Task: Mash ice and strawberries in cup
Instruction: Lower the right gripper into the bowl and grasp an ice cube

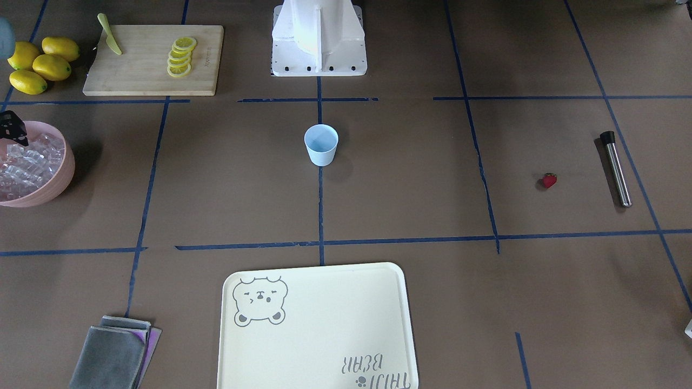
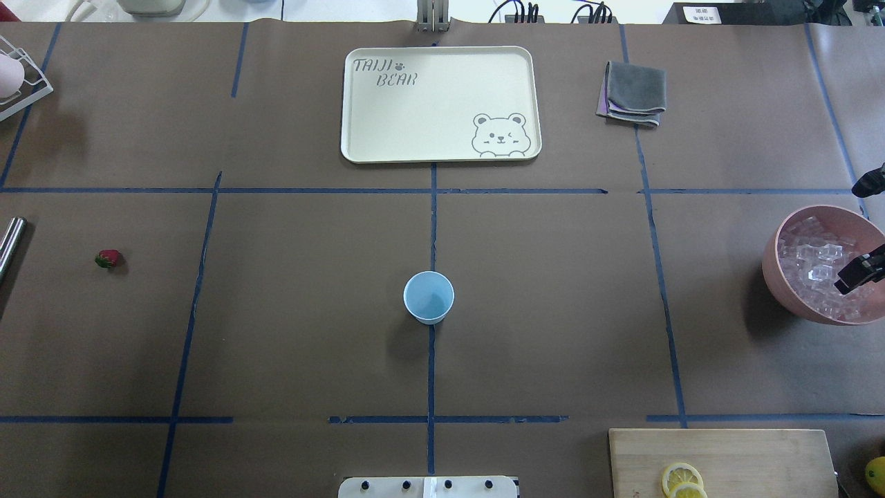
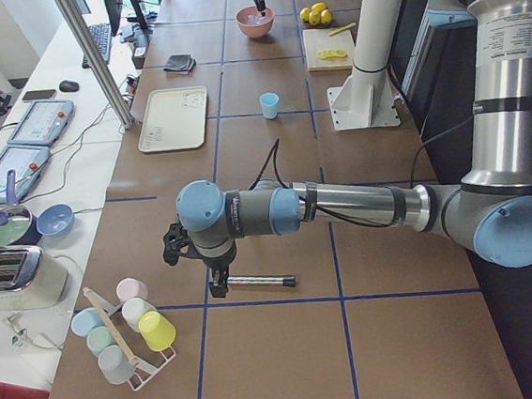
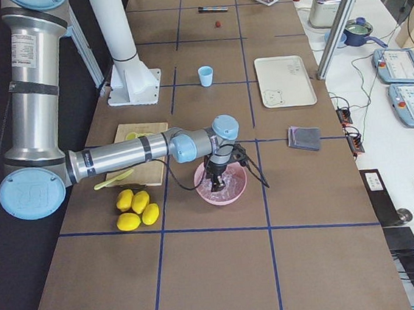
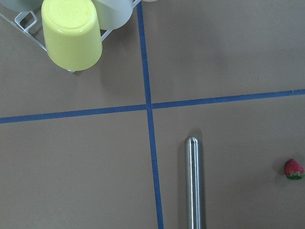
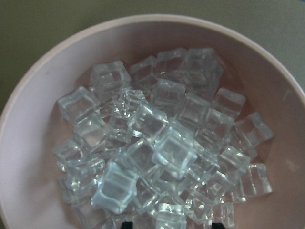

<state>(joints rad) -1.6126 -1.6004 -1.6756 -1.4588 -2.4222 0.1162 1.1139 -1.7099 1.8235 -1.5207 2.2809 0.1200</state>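
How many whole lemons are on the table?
4. All lie bunched together beside the cutting board: one lemon and another nearer the board, then one and one farther out. None seems hidden.

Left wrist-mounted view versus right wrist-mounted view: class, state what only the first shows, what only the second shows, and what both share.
Only the left wrist view: the strawberry, a metal rod lying apart from it, an upturned yellow cup and crossing blue tape lines. Only the right wrist view: the ice, heaped in a pink bowl. Both share: the brown table cover, seen from above; neither shows the pale blue cup.
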